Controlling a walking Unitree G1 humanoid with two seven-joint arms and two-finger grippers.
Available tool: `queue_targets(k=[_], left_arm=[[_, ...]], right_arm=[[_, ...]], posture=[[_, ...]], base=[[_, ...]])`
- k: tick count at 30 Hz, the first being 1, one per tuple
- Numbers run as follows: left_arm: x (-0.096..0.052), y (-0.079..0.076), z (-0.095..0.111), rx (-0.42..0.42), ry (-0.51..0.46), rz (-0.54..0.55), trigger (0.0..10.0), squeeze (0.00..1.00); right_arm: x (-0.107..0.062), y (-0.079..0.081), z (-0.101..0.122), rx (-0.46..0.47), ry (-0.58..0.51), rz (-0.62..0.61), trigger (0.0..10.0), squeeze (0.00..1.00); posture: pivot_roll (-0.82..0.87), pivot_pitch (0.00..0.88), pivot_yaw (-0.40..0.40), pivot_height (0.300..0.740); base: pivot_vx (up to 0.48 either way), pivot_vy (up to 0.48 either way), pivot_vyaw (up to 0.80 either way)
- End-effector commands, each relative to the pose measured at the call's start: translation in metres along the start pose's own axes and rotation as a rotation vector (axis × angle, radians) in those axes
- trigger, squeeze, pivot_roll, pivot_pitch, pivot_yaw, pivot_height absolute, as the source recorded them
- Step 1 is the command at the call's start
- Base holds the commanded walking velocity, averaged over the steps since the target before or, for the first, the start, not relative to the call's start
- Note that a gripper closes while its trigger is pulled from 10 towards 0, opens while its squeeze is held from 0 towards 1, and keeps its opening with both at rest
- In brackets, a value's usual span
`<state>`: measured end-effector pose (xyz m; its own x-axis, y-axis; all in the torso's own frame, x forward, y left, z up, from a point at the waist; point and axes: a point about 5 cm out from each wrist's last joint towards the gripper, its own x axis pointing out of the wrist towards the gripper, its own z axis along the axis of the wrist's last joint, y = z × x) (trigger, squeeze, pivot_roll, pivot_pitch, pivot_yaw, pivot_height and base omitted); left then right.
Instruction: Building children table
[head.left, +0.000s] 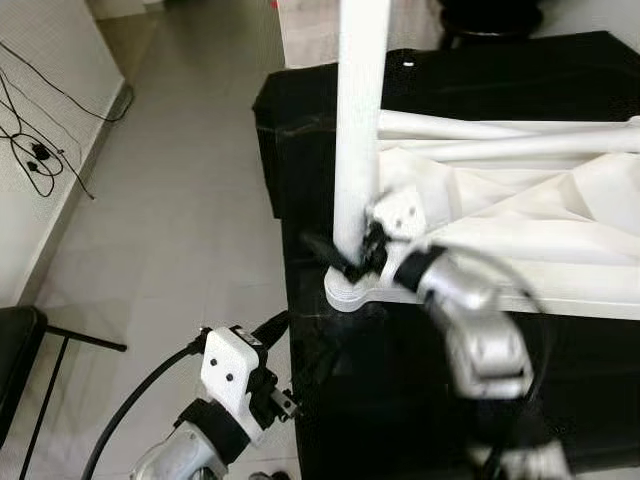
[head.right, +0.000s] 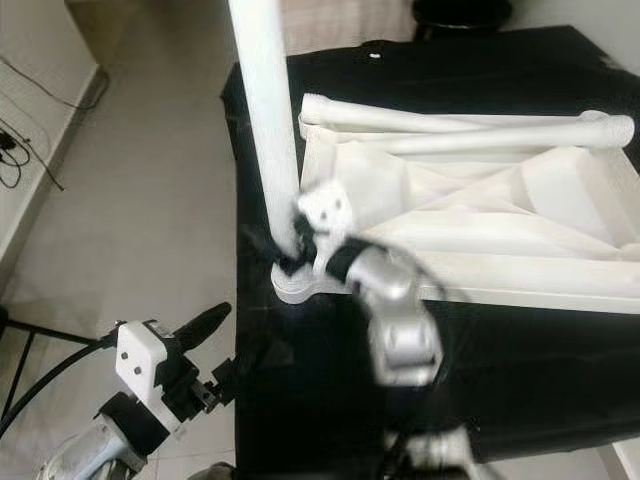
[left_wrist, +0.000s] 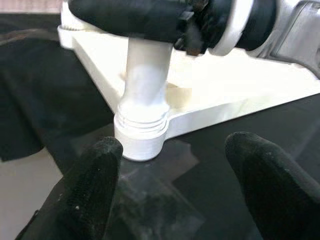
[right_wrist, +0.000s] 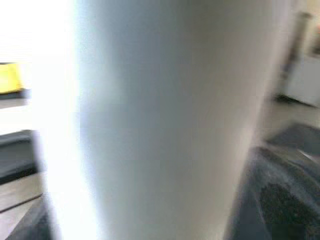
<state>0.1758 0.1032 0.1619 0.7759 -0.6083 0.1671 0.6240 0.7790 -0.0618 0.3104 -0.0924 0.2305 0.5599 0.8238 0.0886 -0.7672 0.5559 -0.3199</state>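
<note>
A white plastic tabletop (head.left: 520, 240) is seen lying upside down on a surface draped in black cloth (head.left: 420, 400), its ribbed underside facing up. One white leg (head.left: 358, 130) stands upright in the round socket (head.left: 345, 290) at the tabletop's near corner, and two more legs (head.right: 450, 125) are laid loose across the far part of the tabletop. The right gripper (head.left: 350, 255) is clenched on the upright leg just above the socket, one black finger on either side of the tube. The left gripper (head.left: 275, 325) is held off the edge of the surface, near the socket but apart from it, with its fingers (left_wrist: 90, 185) spread and nothing between them. In the left wrist view, threaded rings are shown where the leg meets the socket, along with the right gripper's dark finger crossing the tube above; this detail cannot be made out from the head views. In the right wrist view the leg is shown as a blurred pale column pressed close to the lens. Beyond the surface, a pale tiled floor (head.left: 170, 200) and loose black cables (head.left: 35, 150) along a wall are visible.
</note>
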Motion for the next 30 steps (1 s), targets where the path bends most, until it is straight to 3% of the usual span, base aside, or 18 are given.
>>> queue_targets(k=[1,2,3,4,5,9,17,18,19,20,30], left_arm=[[-0.002,-0.001,-0.002,-0.004,0.008,0.005,10.0,0.0],[-0.002,-0.001,-0.002,-0.004,0.008,0.005,10.0,0.0],[-0.002,-0.001,-0.002,-0.002,0.007,0.006,10.0,0.0],[-0.002,-0.001,-0.001,-0.001,0.007,0.007,10.0,0.0],[-0.002,-0.001,-0.001,0.001,0.009,0.006,10.0,0.0],[-0.003,-0.002,0.0,0.002,0.01,0.004,10.0,0.0],[-0.005,-0.005,0.001,0.001,0.013,0.006,10.0,0.0],[-0.005,-0.005,0.001,0.0,0.013,0.006,10.0,0.0],[-0.005,-0.005,0.001,0.0,0.013,0.006,10.0,0.0],[-0.005,-0.005,0.001,-0.001,0.014,0.005,10.0,0.0],[-0.004,-0.007,0.001,-0.004,0.012,0.006,10.0,0.0]], right_arm=[[0.004,0.016,-0.01,0.02,0.021,0.242,10.0,1.0],[0.004,0.016,-0.01,0.02,0.021,0.242,10.0,1.0],[0.003,0.017,-0.012,-0.019,0.036,0.358,10.0,0.32],[0.006,0.014,-0.013,-0.036,0.055,0.419,10.0,0.0],[0.009,0.01,-0.014,-0.031,0.073,0.49,10.0,0.0],[0.013,0.001,-0.014,-0.016,0.09,0.575,10.0,0.0],[0.025,-0.017,-0.015,-0.008,0.118,0.631,10.0,0.0],[0.028,-0.019,-0.015,-0.003,0.118,0.623,2.7,0.0],[0.028,-0.019,-0.015,-0.003,0.118,0.623,2.7,0.0],[0.03,-0.02,-0.014,0.013,0.104,0.636,0.0,0.0],[0.028,-0.027,-0.014,0.072,0.062,0.657,0.0,0.0]], posture=[[0.02,0.188,0.024,0.74],[0.02,0.188,0.024,0.74],[0.02,0.19,0.027,0.74],[0.04,0.187,0.033,0.74],[0.05,0.191,0.036,0.74],[0.06,0.197,0.034,0.74],[0.07,0.203,0.032,0.74],[0.07,0.206,0.03,0.74],[0.07,0.206,0.03,0.74],[0.08,0.213,0.026,0.74],[0.07,0.213,0.026,0.74]], base=[[0.0,0.0,0.0],[0.0,0.0,0.0],[0.0,0.0,0.0],[0.0,0.0,0.0],[0.0,0.0,0.0],[0.0,0.0,0.0],[0.0,0.0,0.0],[0.0,0.0,0.0],[0.0,0.0,0.0],[0.0,0.0,0.0],[0.0,0.0,0.0]])
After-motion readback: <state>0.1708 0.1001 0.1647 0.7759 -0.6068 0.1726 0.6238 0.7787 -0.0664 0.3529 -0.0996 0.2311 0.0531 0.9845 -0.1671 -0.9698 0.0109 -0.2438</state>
